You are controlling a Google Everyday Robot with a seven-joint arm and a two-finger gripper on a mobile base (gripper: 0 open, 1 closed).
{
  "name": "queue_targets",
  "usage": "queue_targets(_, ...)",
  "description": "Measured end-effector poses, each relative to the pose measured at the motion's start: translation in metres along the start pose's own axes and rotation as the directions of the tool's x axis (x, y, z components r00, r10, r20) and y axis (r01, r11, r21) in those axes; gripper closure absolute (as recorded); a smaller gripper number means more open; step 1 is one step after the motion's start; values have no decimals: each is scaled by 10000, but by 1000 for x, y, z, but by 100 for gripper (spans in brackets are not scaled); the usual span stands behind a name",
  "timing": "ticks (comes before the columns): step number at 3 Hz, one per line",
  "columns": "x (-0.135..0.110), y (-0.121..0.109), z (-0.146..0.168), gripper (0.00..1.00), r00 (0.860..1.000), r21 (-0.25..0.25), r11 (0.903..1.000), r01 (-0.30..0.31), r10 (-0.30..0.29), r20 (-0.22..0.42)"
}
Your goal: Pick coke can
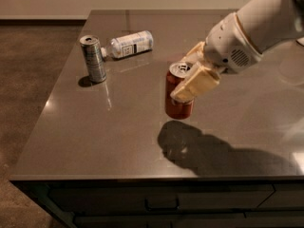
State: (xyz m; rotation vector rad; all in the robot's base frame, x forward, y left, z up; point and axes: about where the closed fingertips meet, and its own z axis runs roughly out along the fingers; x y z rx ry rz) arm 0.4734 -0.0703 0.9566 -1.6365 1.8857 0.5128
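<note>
The coke can is red with a silver top and pull tab. It hangs upright above the dark table, with its shadow on the surface below it. My gripper reaches in from the right and is shut on the can, one cream finger across its front and the other behind its rim. The white arm runs off to the upper right.
A slim silver-grey can stands upright at the back left. A clear white-labelled bottle lies on its side just behind it. The table's front edge runs along the bottom, with drawers below, and brown floor lies to the left.
</note>
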Motion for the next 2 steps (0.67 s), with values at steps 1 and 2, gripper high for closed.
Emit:
queue_targets(1, -22, -24, -42, 100, 9999, 114, 9999, 118, -117, -50)
queue_targets(2, -24, -24, -45, 100, 9999, 140, 9998, 150, -149, -45)
